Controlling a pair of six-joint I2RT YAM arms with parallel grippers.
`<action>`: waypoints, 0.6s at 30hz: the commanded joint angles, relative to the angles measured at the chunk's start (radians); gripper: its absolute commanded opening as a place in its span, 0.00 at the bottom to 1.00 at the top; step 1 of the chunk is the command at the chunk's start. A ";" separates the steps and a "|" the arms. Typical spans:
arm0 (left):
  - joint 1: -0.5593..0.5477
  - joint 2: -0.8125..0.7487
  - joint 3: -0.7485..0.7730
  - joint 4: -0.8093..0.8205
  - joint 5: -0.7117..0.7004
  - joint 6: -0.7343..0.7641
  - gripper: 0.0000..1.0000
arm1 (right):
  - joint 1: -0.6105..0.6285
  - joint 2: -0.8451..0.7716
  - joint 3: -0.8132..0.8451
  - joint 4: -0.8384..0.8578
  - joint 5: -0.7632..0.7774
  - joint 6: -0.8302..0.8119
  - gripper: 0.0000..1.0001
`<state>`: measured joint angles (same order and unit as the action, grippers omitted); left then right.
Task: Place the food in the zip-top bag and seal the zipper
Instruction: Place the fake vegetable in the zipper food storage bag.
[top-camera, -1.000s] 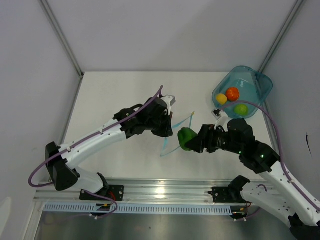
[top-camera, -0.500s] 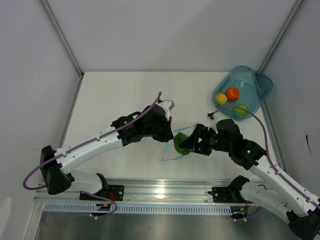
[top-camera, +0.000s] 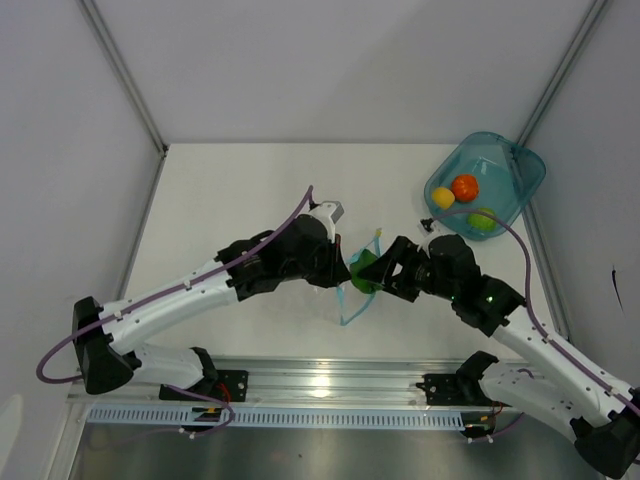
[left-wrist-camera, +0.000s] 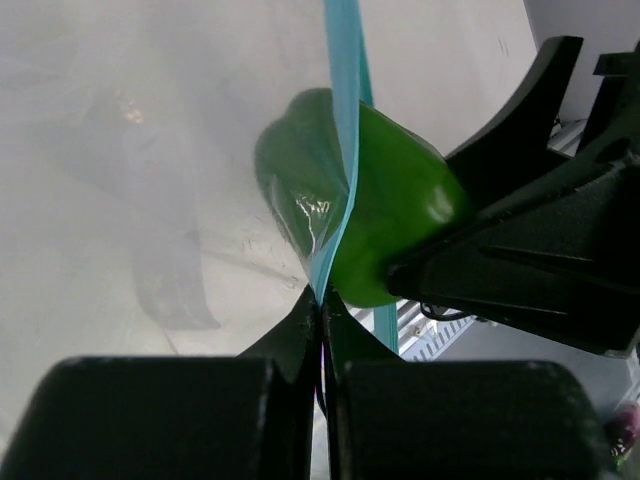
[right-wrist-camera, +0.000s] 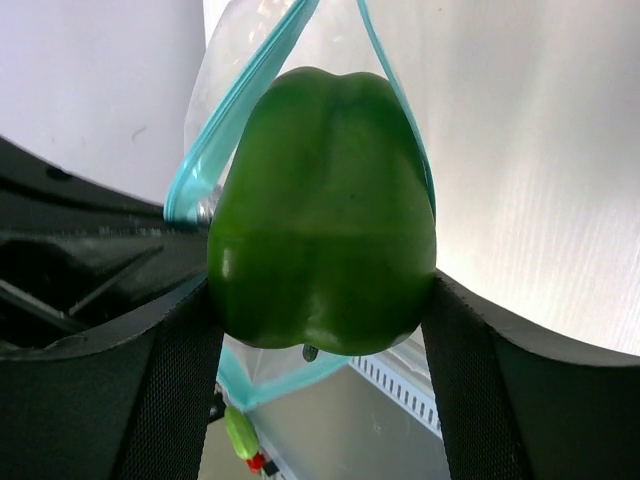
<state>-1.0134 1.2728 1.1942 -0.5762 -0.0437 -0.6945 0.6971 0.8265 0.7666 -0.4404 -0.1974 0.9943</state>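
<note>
The dark green toy pepper (right-wrist-camera: 322, 210) is smooth, glossy and lobed, with a shallow cleft at its top. The right fingers (right-wrist-camera: 150, 400), matte black and broad, are closed onto its two sides and hold it above the white tabletop (top-camera: 250, 190) between the two arms. The zip-top bag (right-wrist-camera: 240, 60) is one thin, clear, crinkly film that catches the light in small creases. Its zipper (left-wrist-camera: 343, 120) is a narrow, flat teal strip along the mouth. In the right wrist view the strip splits into two bands that loop around the pepper, so the pepper sits in the open mouth. In the left wrist view, film lies over part of the pepper's skin. How deep it reaches cannot be told. The left fingers (left-wrist-camera: 295, 330) are pinched fully together on the zipper just left of the pepper and hold the bag up.

Well apart, at the far right, is one translucent teal plastic bowl (top-camera: 520, 160) with rounded corners. It holds three small rounded toys: one yellow piece (top-camera: 443, 197), one orange-red piece (top-camera: 464, 187) and one light green piece (top-camera: 482, 219).
</note>
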 joint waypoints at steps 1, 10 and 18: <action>-0.024 0.017 0.060 0.047 0.028 -0.056 0.01 | 0.001 0.028 -0.001 0.094 0.047 0.030 0.46; -0.031 0.034 0.071 0.062 0.036 -0.086 0.01 | 0.021 0.080 0.017 0.101 0.073 -0.011 0.50; -0.031 0.026 0.067 0.050 0.022 -0.077 0.01 | 0.036 0.077 0.043 0.034 0.087 -0.077 0.71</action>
<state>-1.0370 1.3090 1.2198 -0.5629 -0.0223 -0.7593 0.7189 0.9081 0.7670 -0.3901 -0.1246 0.9649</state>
